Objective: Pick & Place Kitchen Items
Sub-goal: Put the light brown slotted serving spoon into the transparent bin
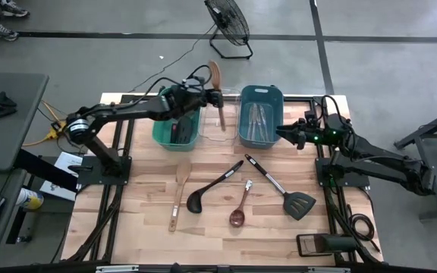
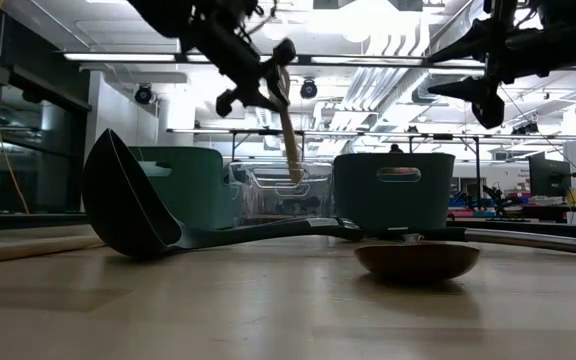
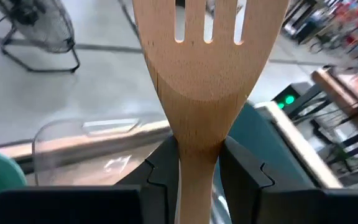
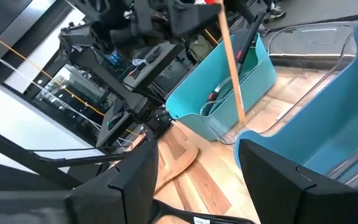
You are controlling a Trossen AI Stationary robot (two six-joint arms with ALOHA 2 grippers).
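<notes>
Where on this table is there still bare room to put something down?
Bare wood lies along the table edge nearest the camera's bottom, below the black ladle and slotted black spatula, and left of the wooden spoon. The middle is crowded with utensils; the green bin, clear bin and blue bin fill the far side.

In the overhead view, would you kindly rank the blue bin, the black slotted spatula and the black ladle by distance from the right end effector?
1. Blue rectangular bin, right beside the right end effector, on the side toward the table's middle.
2. Black slotted spatula, on the table's right part.
3. Black ladle, mid-table.
</notes>
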